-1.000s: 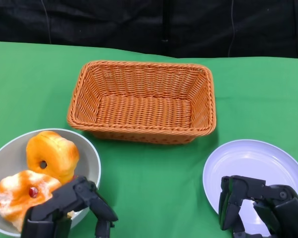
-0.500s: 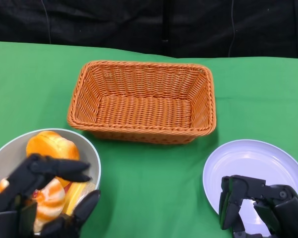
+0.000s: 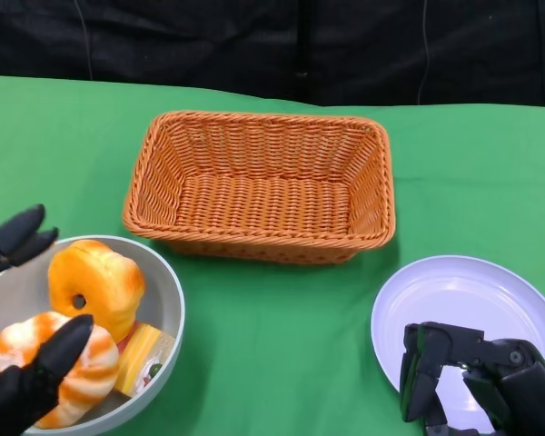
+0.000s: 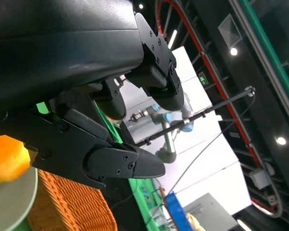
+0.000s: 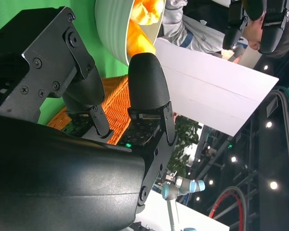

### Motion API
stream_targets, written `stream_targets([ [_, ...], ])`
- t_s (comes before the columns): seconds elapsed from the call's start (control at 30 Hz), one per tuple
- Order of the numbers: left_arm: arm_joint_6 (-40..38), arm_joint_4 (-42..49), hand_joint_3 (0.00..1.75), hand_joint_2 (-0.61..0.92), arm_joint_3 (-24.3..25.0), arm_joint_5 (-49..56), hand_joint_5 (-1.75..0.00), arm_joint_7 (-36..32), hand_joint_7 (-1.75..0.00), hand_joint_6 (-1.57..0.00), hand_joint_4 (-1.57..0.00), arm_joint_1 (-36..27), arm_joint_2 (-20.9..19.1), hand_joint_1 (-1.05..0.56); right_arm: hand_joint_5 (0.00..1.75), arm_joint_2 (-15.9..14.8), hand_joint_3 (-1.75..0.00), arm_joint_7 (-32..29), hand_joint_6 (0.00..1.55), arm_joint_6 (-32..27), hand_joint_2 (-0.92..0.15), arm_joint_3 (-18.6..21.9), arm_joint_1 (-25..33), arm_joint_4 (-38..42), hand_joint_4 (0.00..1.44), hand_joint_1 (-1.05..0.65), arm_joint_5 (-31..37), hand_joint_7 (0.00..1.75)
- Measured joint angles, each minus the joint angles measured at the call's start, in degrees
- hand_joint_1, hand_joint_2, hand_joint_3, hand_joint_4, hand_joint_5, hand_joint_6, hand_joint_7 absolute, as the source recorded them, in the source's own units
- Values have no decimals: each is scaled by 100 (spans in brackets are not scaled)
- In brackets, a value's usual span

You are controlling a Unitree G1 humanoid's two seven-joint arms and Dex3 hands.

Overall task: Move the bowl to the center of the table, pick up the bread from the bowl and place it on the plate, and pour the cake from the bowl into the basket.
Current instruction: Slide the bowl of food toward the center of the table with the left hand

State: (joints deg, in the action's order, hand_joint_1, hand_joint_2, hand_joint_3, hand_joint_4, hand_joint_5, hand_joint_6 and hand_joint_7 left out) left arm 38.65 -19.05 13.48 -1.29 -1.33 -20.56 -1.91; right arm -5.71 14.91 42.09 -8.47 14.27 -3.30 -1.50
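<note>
Green cloth covers the tabletop (image 3: 272, 354), black curtain (image 3: 254, 45) behind it. Right wrist view catches a person (image 5: 260, 24) past a white board (image 5: 207, 91).

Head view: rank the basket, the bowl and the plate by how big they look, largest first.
1. Basket, clearly largest.
2 and 3. Bowl and plate look much alike; both are cut off by the picture's edges and partly hidden by the hands, so no firm ranking between them.

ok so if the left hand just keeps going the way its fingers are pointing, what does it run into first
Probably the bowl. The left hand is spread open around its near-left side, fingers pointing in over the striped pastry. That pastry or the bowl's rim comes first; depth is unclear.
</note>
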Motion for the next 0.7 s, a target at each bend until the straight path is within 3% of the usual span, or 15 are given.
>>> stream_targets([
  [0.2,-719,-258,41,92,338,29,-65,11,-6,-36,-3,-42,-112,-63,175,0,-175,0,84,1,-27,-1,1,0,94,28,-1,159],
  [0.43,-1708,-609,41,92,602,263,-45,-157,-2,-30,0,-120,-63,-68,175,-1,-175,0,84,0,-27,-1,4,-1,93,28,3,159],
  [0.7,-2312,-664,49,92,713,1058,-50,-509,0,-27,0,-62,-10,-69,175,0,-175,-54,84,0,-27,5,7,-5,94,28,55,159],
])
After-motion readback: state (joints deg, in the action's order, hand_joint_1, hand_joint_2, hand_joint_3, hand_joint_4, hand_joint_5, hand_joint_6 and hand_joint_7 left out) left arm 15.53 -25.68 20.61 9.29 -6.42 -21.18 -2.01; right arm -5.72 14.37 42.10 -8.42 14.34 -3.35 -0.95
